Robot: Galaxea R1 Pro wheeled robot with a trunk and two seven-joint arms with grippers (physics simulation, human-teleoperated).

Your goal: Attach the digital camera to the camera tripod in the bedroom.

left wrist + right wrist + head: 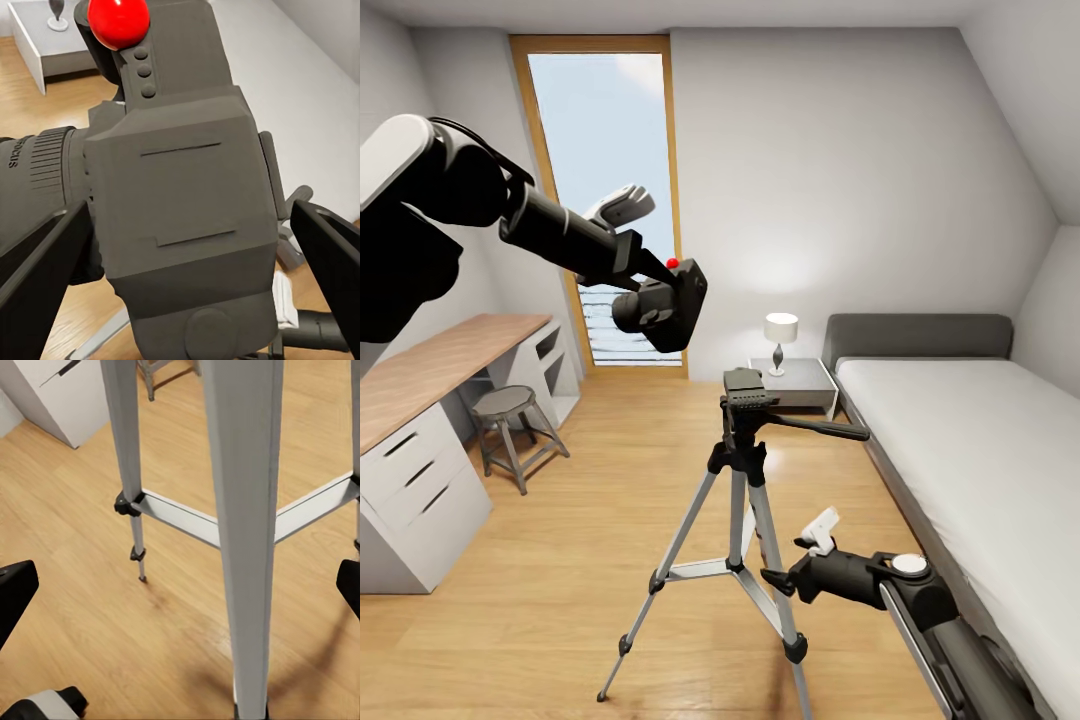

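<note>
Closest to the head camera is my left arm, raised high, its gripper pinching the digital camera on both sides; in the wrist view the two fingers bracket the body with the lens sticking out to one side and the red button on top. Bedroom around me: bed on my right, desk and stool on my left, window ahead. Camera tripod stands on the wood floor in front of me, head plate bare, pan handle pointing toward the bed. Camera hangs in the air above and to the left of that head, well apart from it. Step in hand, by my read: carry phase, mount not yet made. Next move calls for bringing the camera over the plate, levelling its base, then lowering straight down. My right gripper sits low beside a tripod leg, jaws spread wide, holding nothing; whether it touches the leg I cannot tell.
</note>
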